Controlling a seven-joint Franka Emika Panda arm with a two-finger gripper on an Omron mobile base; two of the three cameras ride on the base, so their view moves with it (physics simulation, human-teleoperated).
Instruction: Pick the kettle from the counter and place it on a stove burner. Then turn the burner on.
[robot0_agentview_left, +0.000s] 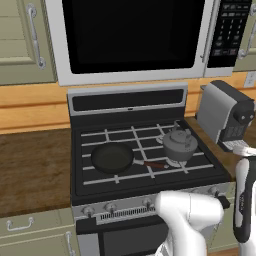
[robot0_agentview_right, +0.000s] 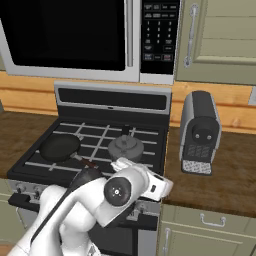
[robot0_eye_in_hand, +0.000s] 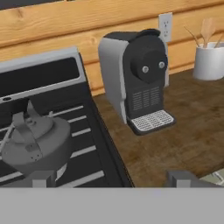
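Kettle on the stove — your fingers free.
Your kettle (robot0_agentview_left: 180, 144) sits upright on the right front stove burner (robot0_agentview_left: 176, 161), beside the frying pan (robot0_agentview_left: 112, 157); fingers (robot0_eye_in_hand: 43, 178) spread apart, gripping nothing — coffee machine (robot0_eye_in_hand: 138, 78) on the counter (robot0_eye_in_hand: 183, 131).

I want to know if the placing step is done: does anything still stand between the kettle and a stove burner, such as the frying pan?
Nothing visible does. The kettle already sits on the grate over the front right stove burner. The frying pan is on the burner to its left, apart from it, handle pointing toward the kettle.
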